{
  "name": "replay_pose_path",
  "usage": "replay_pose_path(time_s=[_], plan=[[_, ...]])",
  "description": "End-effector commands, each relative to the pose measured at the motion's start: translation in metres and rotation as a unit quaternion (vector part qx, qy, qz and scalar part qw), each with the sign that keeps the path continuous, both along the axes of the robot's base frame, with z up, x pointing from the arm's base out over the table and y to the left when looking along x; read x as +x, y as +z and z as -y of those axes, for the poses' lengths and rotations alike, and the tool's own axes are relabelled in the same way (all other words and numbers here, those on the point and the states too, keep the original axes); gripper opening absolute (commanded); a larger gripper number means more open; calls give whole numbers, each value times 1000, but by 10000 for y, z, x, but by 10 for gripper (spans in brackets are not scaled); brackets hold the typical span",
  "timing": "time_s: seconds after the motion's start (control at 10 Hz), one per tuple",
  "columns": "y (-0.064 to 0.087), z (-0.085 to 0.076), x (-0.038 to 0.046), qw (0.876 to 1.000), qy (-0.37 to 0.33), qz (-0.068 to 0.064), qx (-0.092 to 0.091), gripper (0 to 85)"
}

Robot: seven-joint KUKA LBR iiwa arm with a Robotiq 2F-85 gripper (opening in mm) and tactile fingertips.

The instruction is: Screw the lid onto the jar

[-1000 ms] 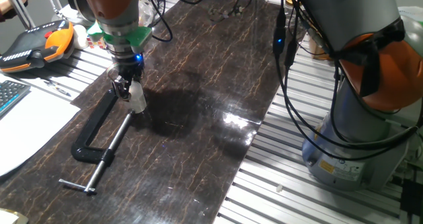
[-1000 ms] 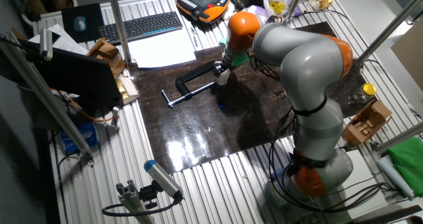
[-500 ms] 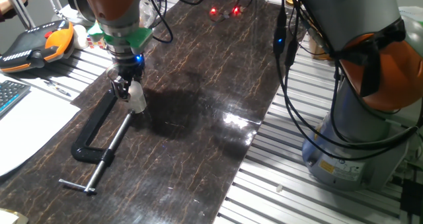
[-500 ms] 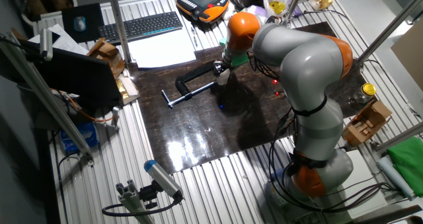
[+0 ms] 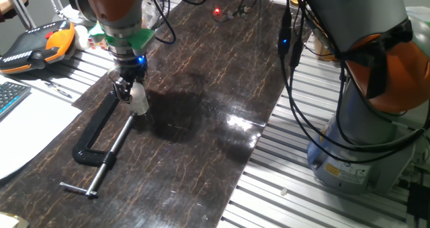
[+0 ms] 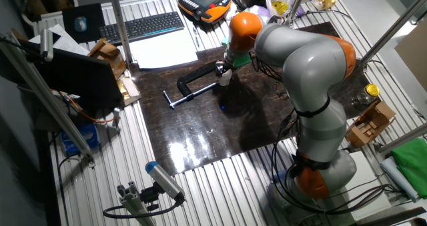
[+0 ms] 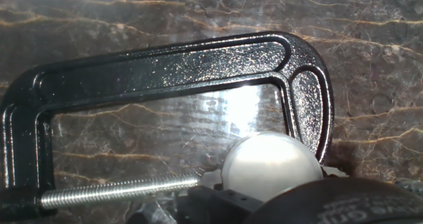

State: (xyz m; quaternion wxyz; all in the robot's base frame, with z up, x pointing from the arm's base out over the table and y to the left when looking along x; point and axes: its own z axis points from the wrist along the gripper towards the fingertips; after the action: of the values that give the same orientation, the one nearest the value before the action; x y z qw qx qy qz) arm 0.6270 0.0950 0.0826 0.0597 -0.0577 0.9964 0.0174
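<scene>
Robotics lab bench. Evidence: KUKA arm point(image 6: 303, 59) w/ orange joints on slotted aluminium-profile table point(image 6: 220, 186); dark marble-pattern work mat point(image 5: 201, 107); orange teach pendant point(image 5: 37, 43); keyboard point(image 6: 141, 26) and paper sheets point(image 6: 162, 51); loose black cabling point(image 5: 295, 100); black C-clamp point(image 5: 101, 144) on mat.

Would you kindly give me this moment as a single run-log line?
gripper: low over mat, jaw state unclear | whitish jar/lid: at fingertips, inside C-clamp opening by screw tip | lid seating: not discernible
</scene>
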Motion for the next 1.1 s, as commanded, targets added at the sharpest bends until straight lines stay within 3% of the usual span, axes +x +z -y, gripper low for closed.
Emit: replay_pose_path(time_s=[0.0, 0.2, 0.3, 0.4, 0.8, 1.0], plan=[[-1, 2, -4, 1000, -1, 4, 0, 707], [-3, 1, -5, 1000, -2, 2, 1, 690], [-2, 0, -3, 1000, -6, 3, 1, 753], [-3, -1, -1, 1000, -9, 8, 7, 750], [-7, -3, -3, 1000, -11, 5, 7, 730], [-7, -3, -2, 1000, -10, 3, 4, 777]])
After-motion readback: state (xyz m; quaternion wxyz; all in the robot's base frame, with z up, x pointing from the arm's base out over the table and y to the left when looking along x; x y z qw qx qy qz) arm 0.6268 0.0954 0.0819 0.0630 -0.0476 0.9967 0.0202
